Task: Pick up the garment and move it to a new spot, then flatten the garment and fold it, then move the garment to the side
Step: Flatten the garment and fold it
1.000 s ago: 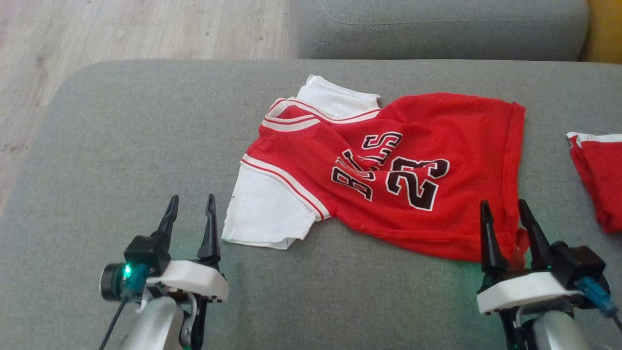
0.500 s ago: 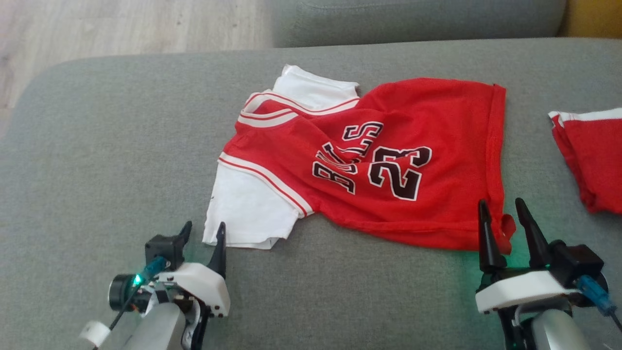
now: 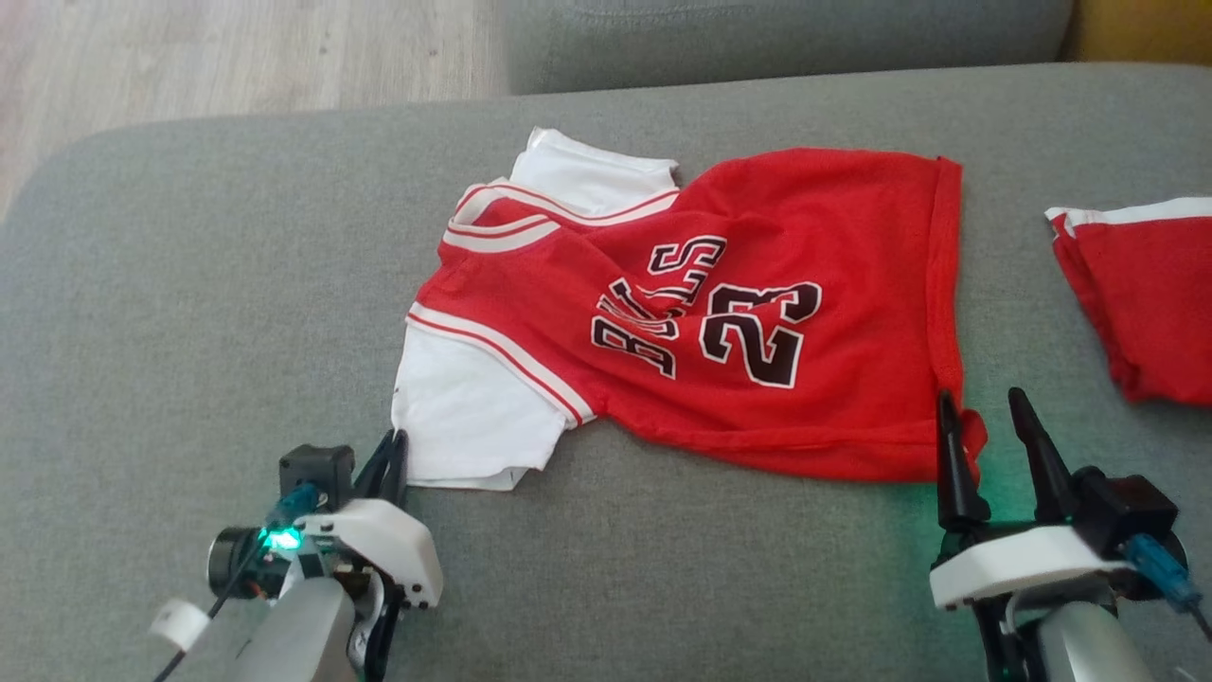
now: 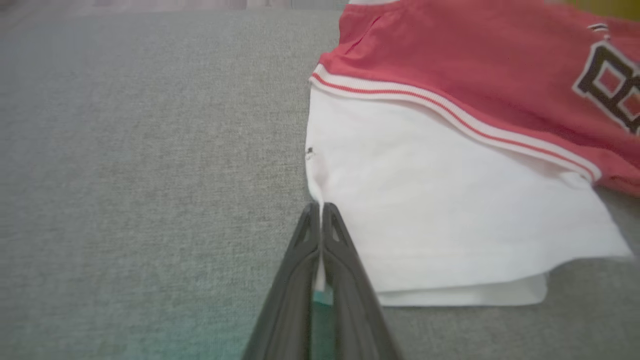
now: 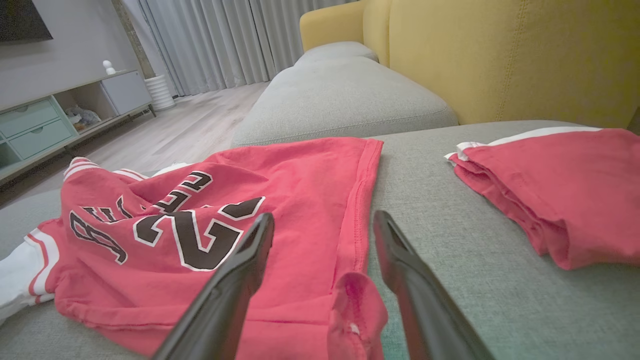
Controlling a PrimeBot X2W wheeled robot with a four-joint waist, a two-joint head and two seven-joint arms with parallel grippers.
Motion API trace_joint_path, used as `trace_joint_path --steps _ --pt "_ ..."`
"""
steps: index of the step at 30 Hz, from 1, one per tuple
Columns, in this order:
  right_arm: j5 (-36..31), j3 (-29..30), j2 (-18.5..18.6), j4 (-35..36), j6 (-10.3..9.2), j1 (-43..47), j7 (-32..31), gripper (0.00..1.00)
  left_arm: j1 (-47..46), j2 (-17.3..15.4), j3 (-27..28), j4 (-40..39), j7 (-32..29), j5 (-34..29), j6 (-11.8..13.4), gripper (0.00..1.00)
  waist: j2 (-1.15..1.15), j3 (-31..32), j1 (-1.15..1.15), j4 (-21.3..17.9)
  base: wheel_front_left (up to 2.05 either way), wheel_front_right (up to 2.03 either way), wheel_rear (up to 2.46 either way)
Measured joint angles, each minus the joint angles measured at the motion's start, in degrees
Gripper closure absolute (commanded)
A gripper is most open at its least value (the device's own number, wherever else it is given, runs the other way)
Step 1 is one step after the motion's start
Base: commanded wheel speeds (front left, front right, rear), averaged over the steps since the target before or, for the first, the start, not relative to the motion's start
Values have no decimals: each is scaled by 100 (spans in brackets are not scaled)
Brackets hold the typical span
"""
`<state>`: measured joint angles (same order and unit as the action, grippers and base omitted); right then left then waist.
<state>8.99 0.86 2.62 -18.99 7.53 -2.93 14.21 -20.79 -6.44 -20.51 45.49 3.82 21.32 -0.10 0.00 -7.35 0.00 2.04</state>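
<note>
From the head camera, the garment [image 3: 701, 313] lay spread on the grey sofa cushion [image 3: 189, 303]. It was a red jersey with black lettering and the number 23 facing up. It sat roughly mid-cushion, with wrinkles across the chest and its hem running along the right side.

The left gripper [image 3: 392, 443] was low at the garment's near left corner. On the left wrist feed its two fingers were pressed together on the outer edge of the white sleeve [image 4: 450, 200], and a thin strip of white cloth showed between them. The rest of the sleeve lay flat on the cushion in two layers, with a red-and-white striped band where it met the red body.

The right gripper [image 3: 981, 398] sat at the near right corner with its fingers spread apart. On the right wrist feed the hem corner [image 5: 357, 300] stood up in a small bunch between the two fingers. I could not tell whether either finger touched it.

A second red piece [image 3: 1146, 303] with a white edge lay further right on the same cushion, well apart from the garment. Behind it rose a yellow backrest [image 5: 500, 60]. Beyond the far-left edge of the cushion I could see pale wooden floor [image 3: 237, 57].
</note>
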Motion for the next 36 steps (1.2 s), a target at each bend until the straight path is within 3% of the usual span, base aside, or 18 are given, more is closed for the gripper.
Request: trace_joint_path --steps 10,36 --pt "12 -102 -1 -332 0 222 -354 0 101 2 203 -659 788 137 127 100 0 295 0 -65 0 0 0" --pt "-10 -152 -1 -894 1 -126 -776 0 365 -9 -27 -1282 701 137 171 100 0 173 0 92 0 0 0"
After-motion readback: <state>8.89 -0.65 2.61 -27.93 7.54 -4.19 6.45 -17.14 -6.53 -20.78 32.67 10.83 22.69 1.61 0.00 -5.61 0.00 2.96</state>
